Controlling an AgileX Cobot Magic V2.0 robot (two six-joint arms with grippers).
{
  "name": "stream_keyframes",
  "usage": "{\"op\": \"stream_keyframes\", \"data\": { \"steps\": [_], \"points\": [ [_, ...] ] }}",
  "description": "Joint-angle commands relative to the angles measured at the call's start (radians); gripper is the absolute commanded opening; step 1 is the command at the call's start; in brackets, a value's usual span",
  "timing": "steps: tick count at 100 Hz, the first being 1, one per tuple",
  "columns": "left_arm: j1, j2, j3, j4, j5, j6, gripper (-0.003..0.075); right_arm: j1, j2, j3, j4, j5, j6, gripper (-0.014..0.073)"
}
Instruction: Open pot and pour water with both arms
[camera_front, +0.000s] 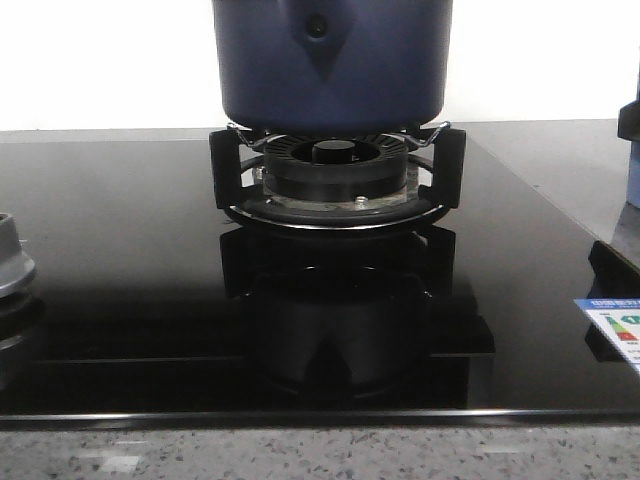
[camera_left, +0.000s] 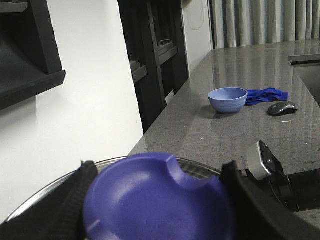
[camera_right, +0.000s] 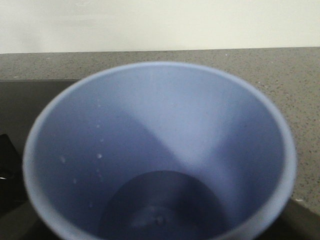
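Left hand (camera_left: 155, 200) clamped on one blue lid knob (camera_left: 159, 200); right hand's state unclear; one pot (camera_front: 332, 62).

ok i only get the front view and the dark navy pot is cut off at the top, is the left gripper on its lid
Observer: Yes, the left gripper has its black fingers against both sides of the round blue lid knob.
Operator: lid lifted yet
Observer: Cannot tell; the lid's metal rim shows behind the knob, the dark navy pot doesn't.
Operator: right wrist view
Observer: A light blue plastic cup, droplets on its inner wall.
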Motion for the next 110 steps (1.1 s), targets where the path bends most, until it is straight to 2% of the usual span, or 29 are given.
{"op": "stream_keyframes", "data": {
  "steps": [1, 12, 24, 50, 88, 110],
  "points": [
    [0.002, -0.045, -0.039, -0.092, 0.016, -0.024, 0.0260, -0.008, -0.026, -0.027, -0.002, -0.100, -0.001, 0.0286],
    [0.013, -0.045, -0.039, -0.092, 0.027, -0.033, 0.0260, -0.008, -0.083, -0.027, -0.033, -0.111, -0.001, 0.0258],
    [0.038, -0.051, -0.039, -0.092, 0.044, -0.055, 0.0260, -0.008, -0.167, -0.050, -0.134, -0.099, -0.001, 0.0258],
    [0.093, -0.090, -0.039, -0.058, 0.072, -0.087, 0.0260, 0.007, -0.291, -0.236, -0.292, 0.091, -0.001, 0.0258],
    [0.099, -0.112, -0.039, -0.030, 0.101, -0.120, 0.0260, 0.208, -0.197, -0.611, -0.461, 0.438, -0.001, 0.0258],
    [0.099, -0.125, -0.039, -0.030, 0.103, -0.141, 0.0260, 0.301, -0.087, -0.747, -0.577, 0.529, -0.001, 0.0258]
  ]
}}
